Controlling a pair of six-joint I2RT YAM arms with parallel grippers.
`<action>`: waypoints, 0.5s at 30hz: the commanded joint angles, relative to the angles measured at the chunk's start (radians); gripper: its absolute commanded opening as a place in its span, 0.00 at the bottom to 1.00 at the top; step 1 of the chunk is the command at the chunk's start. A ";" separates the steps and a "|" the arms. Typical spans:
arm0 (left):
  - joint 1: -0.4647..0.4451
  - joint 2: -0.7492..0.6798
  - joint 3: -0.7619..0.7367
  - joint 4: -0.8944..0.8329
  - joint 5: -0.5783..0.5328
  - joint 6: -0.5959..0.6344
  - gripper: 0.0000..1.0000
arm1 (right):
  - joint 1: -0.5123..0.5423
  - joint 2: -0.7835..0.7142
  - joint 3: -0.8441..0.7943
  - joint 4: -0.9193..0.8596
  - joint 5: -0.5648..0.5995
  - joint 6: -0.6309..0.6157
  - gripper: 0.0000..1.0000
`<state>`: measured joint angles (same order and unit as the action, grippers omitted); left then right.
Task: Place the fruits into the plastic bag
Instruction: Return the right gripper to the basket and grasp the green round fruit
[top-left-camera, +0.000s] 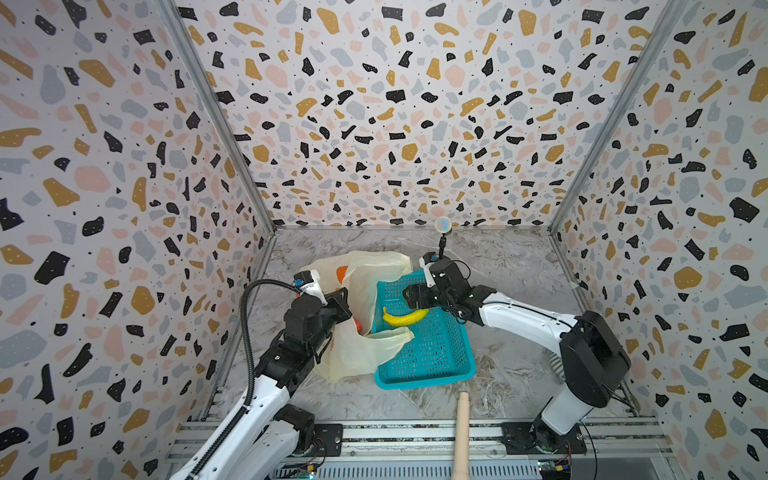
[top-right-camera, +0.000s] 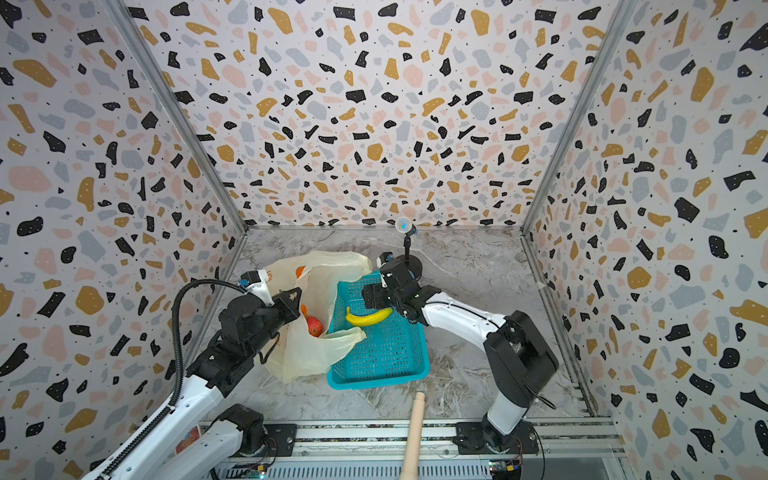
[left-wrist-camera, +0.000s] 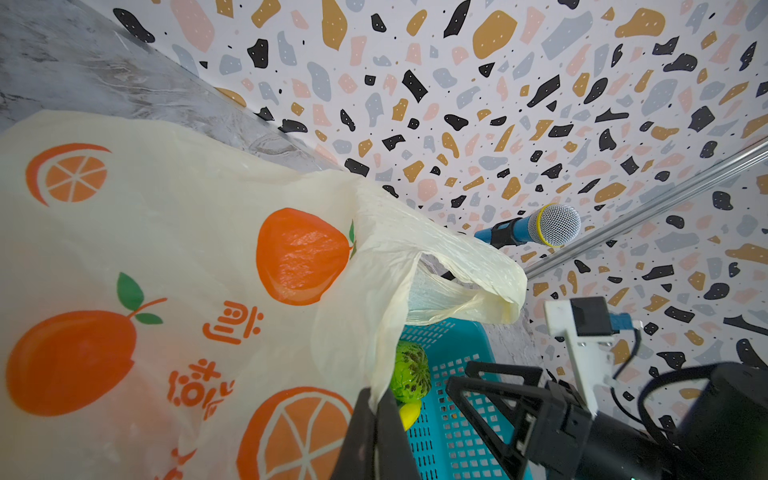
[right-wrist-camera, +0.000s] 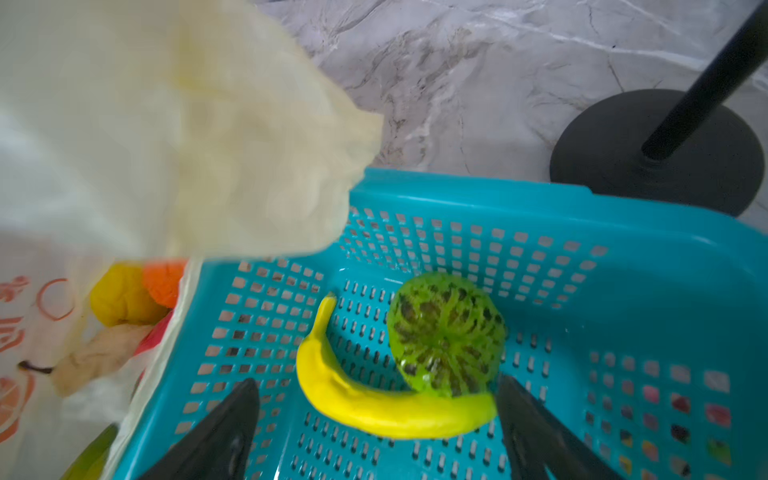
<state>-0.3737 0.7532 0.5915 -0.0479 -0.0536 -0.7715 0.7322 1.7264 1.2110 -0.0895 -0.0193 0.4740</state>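
Marble tabletop (top-left-camera: 498, 257): microphone stand (right-wrist-camera: 602, 166) behind basket (top-left-camera: 436, 357); plastic bag (top-left-camera: 361, 353) drapes over its rim.

Banana (top-left-camera: 405, 316) in basket (top-left-camera: 428, 357), right of bag (top-left-camera: 357, 353)

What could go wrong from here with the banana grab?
1. The open right gripper straddles the banana, and the green lumpy fruit sits right against it: closing may catch both or roll the banana away.
2. A flap of the plastic bag drapes over the teal basket's rim; the transfer could snag it and pull the thin film from the shut left gripper.
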 joint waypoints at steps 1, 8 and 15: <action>-0.001 -0.008 -0.002 0.026 0.003 0.000 0.00 | -0.024 0.067 0.096 -0.154 -0.019 -0.076 0.90; -0.001 -0.009 -0.004 0.031 0.007 -0.003 0.00 | -0.027 0.209 0.178 -0.161 -0.016 -0.095 0.88; -0.001 -0.007 0.000 0.028 0.008 0.000 0.00 | -0.025 0.256 0.187 -0.144 -0.036 -0.106 0.58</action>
<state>-0.3737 0.7528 0.5915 -0.0479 -0.0528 -0.7742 0.7025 2.0033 1.3815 -0.2153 -0.0414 0.3843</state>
